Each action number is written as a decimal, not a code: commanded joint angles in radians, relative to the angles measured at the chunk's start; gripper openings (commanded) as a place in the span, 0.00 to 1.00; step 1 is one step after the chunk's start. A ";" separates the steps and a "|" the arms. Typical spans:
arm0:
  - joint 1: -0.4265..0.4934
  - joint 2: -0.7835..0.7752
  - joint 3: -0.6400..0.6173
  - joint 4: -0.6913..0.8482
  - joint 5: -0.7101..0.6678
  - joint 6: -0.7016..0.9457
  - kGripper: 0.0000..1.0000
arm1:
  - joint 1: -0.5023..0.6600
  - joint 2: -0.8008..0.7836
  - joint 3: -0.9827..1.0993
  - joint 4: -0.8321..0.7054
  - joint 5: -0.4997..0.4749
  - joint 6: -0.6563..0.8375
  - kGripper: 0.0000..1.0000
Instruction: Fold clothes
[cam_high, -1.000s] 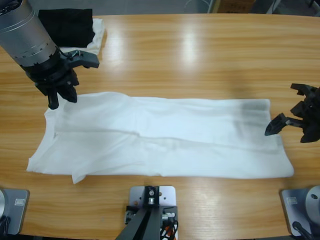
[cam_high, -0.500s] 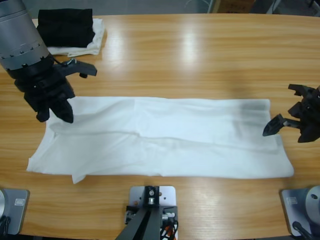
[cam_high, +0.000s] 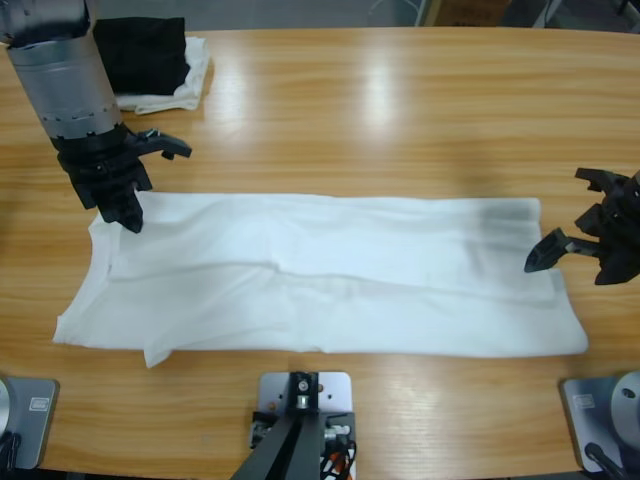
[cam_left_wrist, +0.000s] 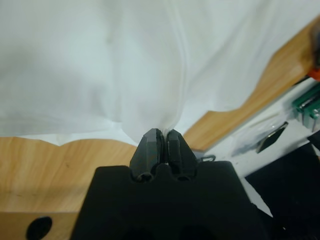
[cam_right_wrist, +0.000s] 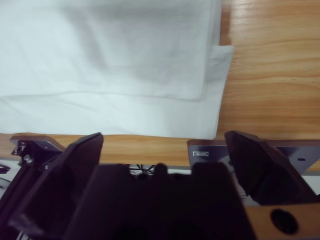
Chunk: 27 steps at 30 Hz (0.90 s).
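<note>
The clothes, a white T-shirt (cam_high: 320, 275), lie folded lengthwise into a long strip across the table. My left gripper (cam_high: 128, 218) is at its far left corner. In the left wrist view the left gripper (cam_left_wrist: 163, 134) is shut on a pinched tuft of the white cloth (cam_left_wrist: 100, 60). My right gripper (cam_high: 560, 220) hovers open at the shirt's right end, apart from it. In the right wrist view, the right gripper (cam_right_wrist: 162, 137) has wide-spread jaws with nothing between them, and the shirt's end (cam_right_wrist: 110, 60) lies ahead of them.
A black folded garment (cam_high: 145, 50) rests on a folded white cloth (cam_high: 195, 80) at the table's far left corner. Bare wooden table (cam_high: 400, 120) stretches behind the shirt and beyond its right end.
The left arm moved a little toward the near edge while its gripper came down onto the shirt's far left corner and shut on it. The right gripper barely shifted.
</note>
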 joint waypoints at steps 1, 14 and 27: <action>0.053 0.066 -0.009 -0.035 0.065 -0.049 0.47 | 0.017 0.020 0.025 -0.006 0.007 -0.007 1.00; -0.050 -0.246 0.055 -0.157 0.273 -0.358 0.99 | 0.030 -0.032 0.024 -0.006 0.005 -0.004 1.00; -0.260 -0.239 0.482 -0.584 0.200 -0.475 0.91 | 0.125 -0.301 0.233 -0.288 -0.174 0.315 0.99</action>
